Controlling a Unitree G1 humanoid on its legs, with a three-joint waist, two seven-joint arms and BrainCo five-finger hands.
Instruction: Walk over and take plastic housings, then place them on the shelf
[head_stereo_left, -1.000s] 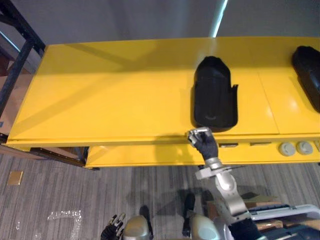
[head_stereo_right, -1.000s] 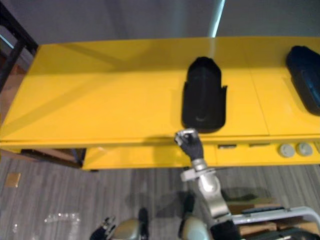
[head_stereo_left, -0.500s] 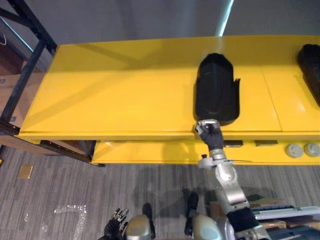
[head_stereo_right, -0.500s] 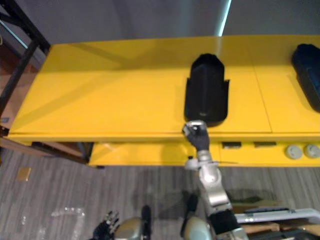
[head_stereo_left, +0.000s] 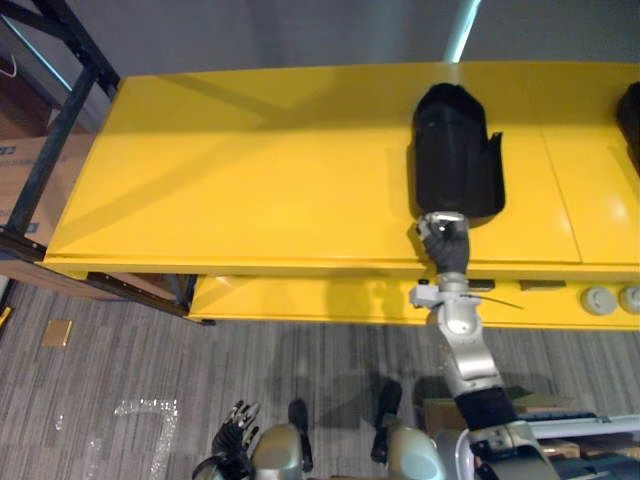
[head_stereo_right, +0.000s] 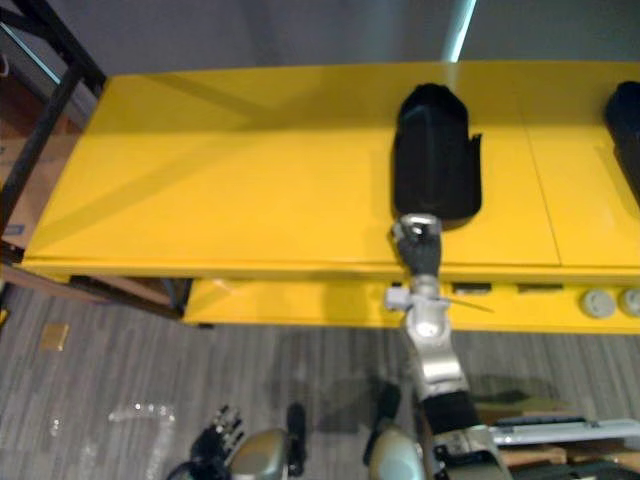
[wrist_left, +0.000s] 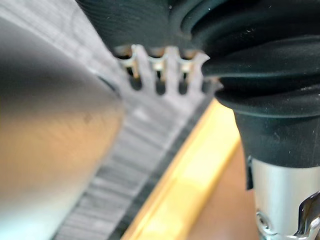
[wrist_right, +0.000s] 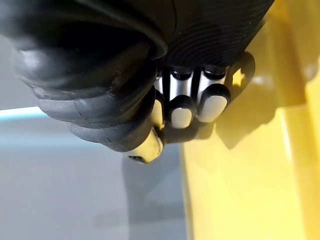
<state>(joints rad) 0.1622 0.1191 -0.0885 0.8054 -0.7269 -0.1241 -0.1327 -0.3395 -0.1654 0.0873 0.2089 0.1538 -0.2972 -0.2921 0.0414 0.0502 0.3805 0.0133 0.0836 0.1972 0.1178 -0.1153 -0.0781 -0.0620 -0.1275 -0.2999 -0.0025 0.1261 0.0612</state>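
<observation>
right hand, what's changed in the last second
The right hand has moved forward from the yellow table's front edge to the near end of the black plastic housing; contact is unclear. The housing has slid back on the table, and the left hand stays low and open. The whole view shifted with the camera.

Head stereo pair: high up, aimed steeply down over yellow table (head_stereo_left: 250, 180) and grey floor (head_stereo_left: 120, 350); same scene, slightly offset sideways. Wrist cameras: very close, along left hand (wrist_left: 145, 60) toward floor, right hand (wrist_right: 182, 100) against table.
</observation>
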